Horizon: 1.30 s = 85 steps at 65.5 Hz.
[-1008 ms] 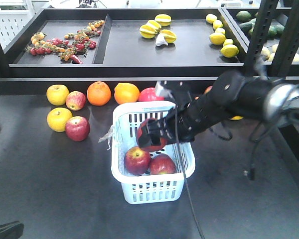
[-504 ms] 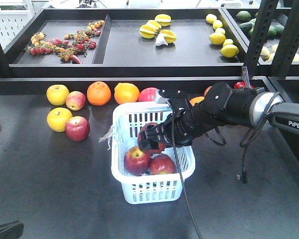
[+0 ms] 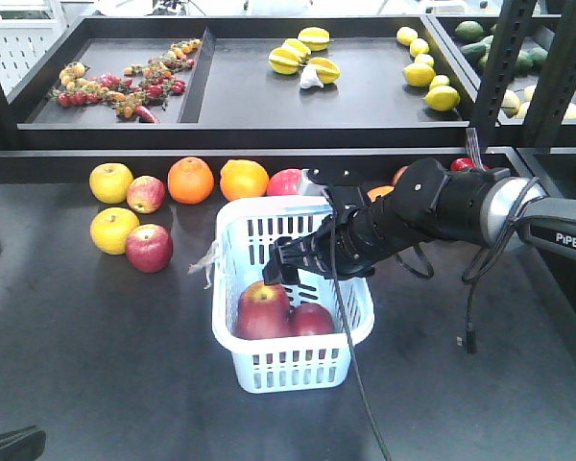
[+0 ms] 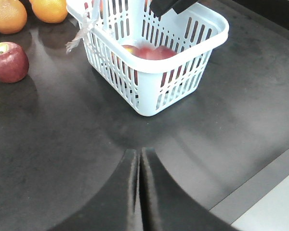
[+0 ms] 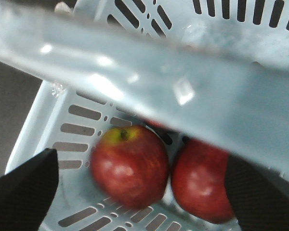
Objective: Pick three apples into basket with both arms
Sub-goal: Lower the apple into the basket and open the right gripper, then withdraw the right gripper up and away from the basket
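1. Front view: the basket stands on the dark worktop. The right arm reaches in from the right, and the right gripper hangs over the basket's middle with nothing between its jaws. Apples lie inside: two clearly seen, with a third reddish shape between them that I cannot make out for certain. A spare apple sits near a yellow fruit and an orange, well left of the basket.

2. Left wrist view: the left gripper hovers over bare worktop, well to the left of the basket, jaws pressed together and holding nothing. Red apples show through the slotted wall.

3. Right wrist view: the jaws stand wide apart at the picture's lower corners, empty, above two apples resting side by side and touching on the basket floor. The rim crosses the upper picture, blurred.

4. Judgement: the drop looks done and the task is at or near its end. The next move calls for lifting the right arm straight up, clear of the rim, so as not to drag the light basket.
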{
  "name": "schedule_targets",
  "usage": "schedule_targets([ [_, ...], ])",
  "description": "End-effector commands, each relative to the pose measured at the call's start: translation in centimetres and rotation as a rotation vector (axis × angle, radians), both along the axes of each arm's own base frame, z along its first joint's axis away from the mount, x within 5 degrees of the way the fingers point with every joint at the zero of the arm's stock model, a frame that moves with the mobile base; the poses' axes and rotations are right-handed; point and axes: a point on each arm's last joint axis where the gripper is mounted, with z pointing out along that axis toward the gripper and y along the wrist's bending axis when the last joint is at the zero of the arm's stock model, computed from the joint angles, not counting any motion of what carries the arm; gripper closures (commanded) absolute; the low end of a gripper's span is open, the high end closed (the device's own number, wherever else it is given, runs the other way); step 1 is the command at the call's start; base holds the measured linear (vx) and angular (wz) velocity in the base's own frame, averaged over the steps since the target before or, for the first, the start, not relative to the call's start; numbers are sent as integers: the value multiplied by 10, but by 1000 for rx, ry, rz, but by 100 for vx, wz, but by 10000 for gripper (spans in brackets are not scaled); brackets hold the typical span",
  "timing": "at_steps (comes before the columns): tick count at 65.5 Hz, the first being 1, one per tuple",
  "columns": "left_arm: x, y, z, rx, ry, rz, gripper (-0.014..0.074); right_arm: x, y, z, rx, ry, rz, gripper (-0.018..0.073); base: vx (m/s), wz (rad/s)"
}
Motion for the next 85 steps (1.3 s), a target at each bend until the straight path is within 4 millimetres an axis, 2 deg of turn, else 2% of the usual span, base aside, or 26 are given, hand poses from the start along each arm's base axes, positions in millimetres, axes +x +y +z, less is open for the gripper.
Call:
schedule_targets([
  [1,5,-1,12,-54,-52,31,603,1,-1,30,44,-78,-9,-82,0,0],
  [10,5,-1,12,-54,-52,31,603,-2,-1,29,42,-43,17,-17,0,0],
  [19,5,-1,12,-54,-52,31,603,-8,-3,36,24,-37,54,119,0,0],
  [38,5,-1,12,-54,-52,31,603,-27,-10,76,5,-95,122,574,0,0],
  [55,5,-1,12,-54,-52,31,603,-59,-22,120,-34,-141,211,567,0,0],
  [68,5,-1,12,-54,-52,31,603,-92,-37,161,-35,-258,225,564,0,0],
  [76,5,-1,12,-54,-52,31,603,-121,-49,173,-33,-326,232,564,0,0],
  [85,5,-1,12,-54,-52,31,603,-157,-65,172,-30,-401,220,564,0,0],
])
